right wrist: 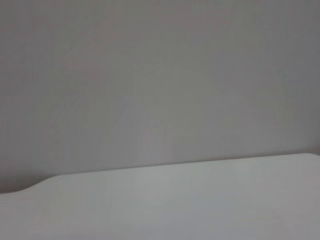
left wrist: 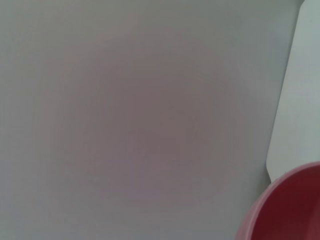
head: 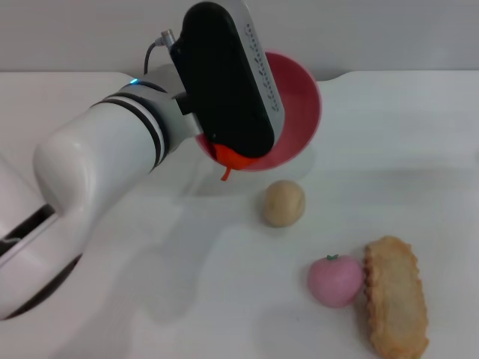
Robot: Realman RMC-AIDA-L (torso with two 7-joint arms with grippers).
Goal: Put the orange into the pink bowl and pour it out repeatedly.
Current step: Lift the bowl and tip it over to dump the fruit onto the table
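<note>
My left arm reaches in from the left of the head view, and its black wrist housing (head: 224, 75) covers my left gripper (head: 213, 136). The gripper holds the pink bowl (head: 299, 97) by its upper rim, lifted off the table and tipped steeply with the opening facing forward. The orange (head: 230, 157) shows at the bowl's lowest edge, stem hanging down, just under the wrist housing. A piece of the bowl's rim also shows in the left wrist view (left wrist: 290, 210). My right gripper is out of view.
A beige round ball (head: 284, 203) lies on the white table (head: 112, 299) just in front of the bowl. A pink peach-like fruit (head: 334, 280) and a long tan pastry (head: 395, 296) lie at the front right.
</note>
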